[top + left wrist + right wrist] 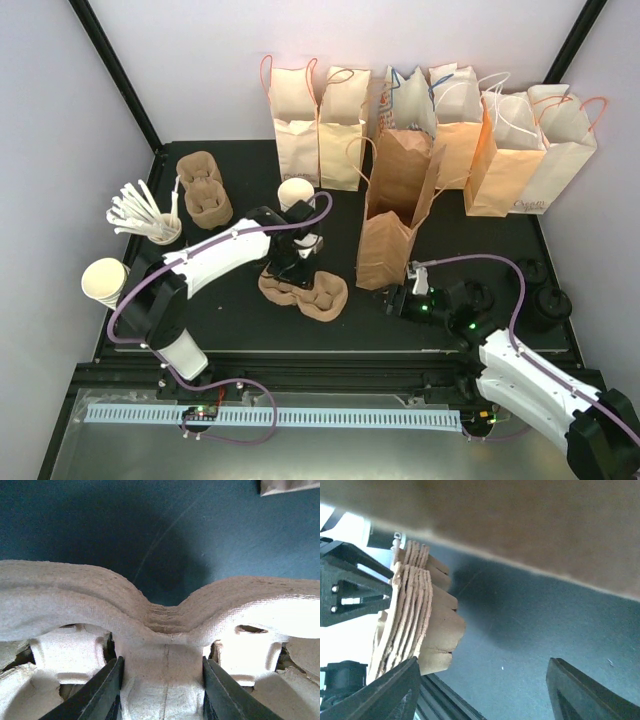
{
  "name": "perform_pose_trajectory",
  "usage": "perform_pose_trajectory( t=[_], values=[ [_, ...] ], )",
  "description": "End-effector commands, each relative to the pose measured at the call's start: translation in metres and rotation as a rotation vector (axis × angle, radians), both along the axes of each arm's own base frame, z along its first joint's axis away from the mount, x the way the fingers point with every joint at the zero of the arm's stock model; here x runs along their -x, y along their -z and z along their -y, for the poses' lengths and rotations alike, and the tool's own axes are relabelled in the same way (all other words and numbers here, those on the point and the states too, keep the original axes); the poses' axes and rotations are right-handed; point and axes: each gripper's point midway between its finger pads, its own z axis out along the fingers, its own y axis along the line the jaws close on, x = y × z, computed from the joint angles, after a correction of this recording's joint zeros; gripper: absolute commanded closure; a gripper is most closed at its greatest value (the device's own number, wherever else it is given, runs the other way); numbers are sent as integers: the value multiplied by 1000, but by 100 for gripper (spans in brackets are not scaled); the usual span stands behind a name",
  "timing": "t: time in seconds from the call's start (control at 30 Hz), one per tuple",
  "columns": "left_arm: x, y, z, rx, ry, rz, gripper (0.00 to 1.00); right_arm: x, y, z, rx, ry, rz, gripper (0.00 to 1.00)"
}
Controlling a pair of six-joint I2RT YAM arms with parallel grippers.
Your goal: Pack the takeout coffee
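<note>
- Dark fingers of the left gripper occupy the bottom edge of the left wrist view. One lies on each side of the central rib of the pulp carrier stack. State: clamped on that rib.
- The carrier rim curves across mid-frame, with cup wells at lower left and lower right of the rib. The dark table fills the upper half.
- In the top view this gripper sits at frame centre, with the carrier stack directly below it.
- The takeout coffee cup stands upright on the table just above the left wrist, apart from both grippers. It is left of the open brown bag. Its top reads pale from this angle, so the lid cannot be confirmed.
- The right gripper shows its fingers at lower left and lower right of the right wrist view. They are spread wide with only table between them. State: open, holding nothing.
- The brown bag wall crosses the top of that view. The carrier stack appears edge-on at left, its layers visible.
- In the top view the right gripper sits just beside the bag base, right of centre.
- Outer items, top view:
  - a second carrier stack at upper left;
  - white utensils at left;
  - a white cup stack at far left;
  - a row of paper bags along the top;
  - black lids at right.
</note>
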Motion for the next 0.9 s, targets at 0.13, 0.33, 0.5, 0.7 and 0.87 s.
perform_pose_trajectory(
  t=[0.13,0.33,0.5,0.7,0.87],
  values=[
    [-7,-26,21,262,-71,-27,70,0,-28,-26,-153,-47,65,32],
    [-3,-25,25,300,-69,-46,70,1,-36,-43,-196,-102,71,32],
    [-2,-25,27,319,-61,-55,70,-5,-38,-55,-215,-119,53,35],
    [0,-24,25,314,-51,-55,70,-4,-43,-60,-234,-127,65,35],
    [0,-24,23,312,-53,-54,70,-3,-46,-60,-244,-127,75,34]
  ],
)
